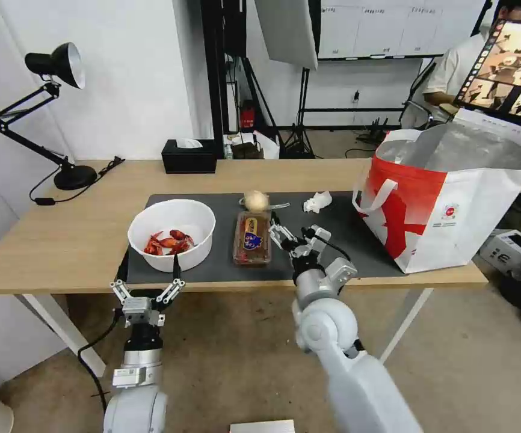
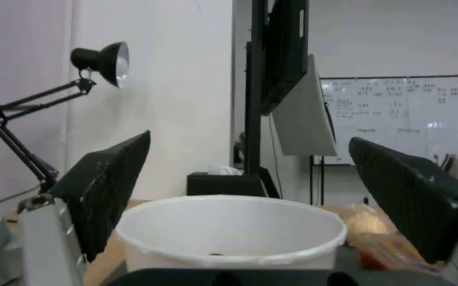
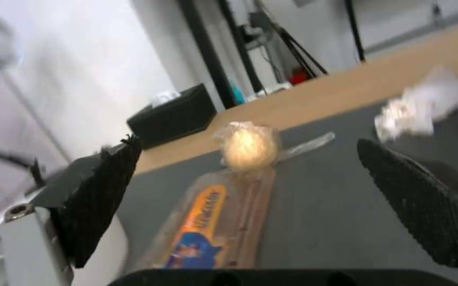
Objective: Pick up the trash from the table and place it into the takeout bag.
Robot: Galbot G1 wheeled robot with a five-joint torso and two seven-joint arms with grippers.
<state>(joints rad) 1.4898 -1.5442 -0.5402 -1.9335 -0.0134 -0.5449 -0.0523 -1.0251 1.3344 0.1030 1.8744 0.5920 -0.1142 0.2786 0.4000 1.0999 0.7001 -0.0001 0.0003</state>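
On the table [image 1: 62, 240], the dark mat [image 1: 345, 246] holds the trash. The white bowl [image 1: 176, 218] of red shells sits at the mat's front left. My left gripper [image 1: 150, 273] is open at the table's front edge, its fingers just in front of the bowl [image 2: 229, 230]. The clear tray [image 1: 252, 238] lies at mid-mat. Behind it rests the wrapped beige lump [image 1: 256, 200], with the crumpled tissue [image 1: 317, 201] to the right. My right gripper [image 1: 296, 236] hovers open just right of the tray [image 3: 208, 226], facing the lump [image 3: 247, 145]. The takeout bag [image 1: 453, 204] stands open at the right end.
A black desk lamp [image 1: 56, 66] stands at the table's back left, its cord trailing on the wood. A black tissue box [image 1: 189, 156] sits at the back edge. Bare mat lies between the tissue and the bag. A person sits by a monitor behind the bag.
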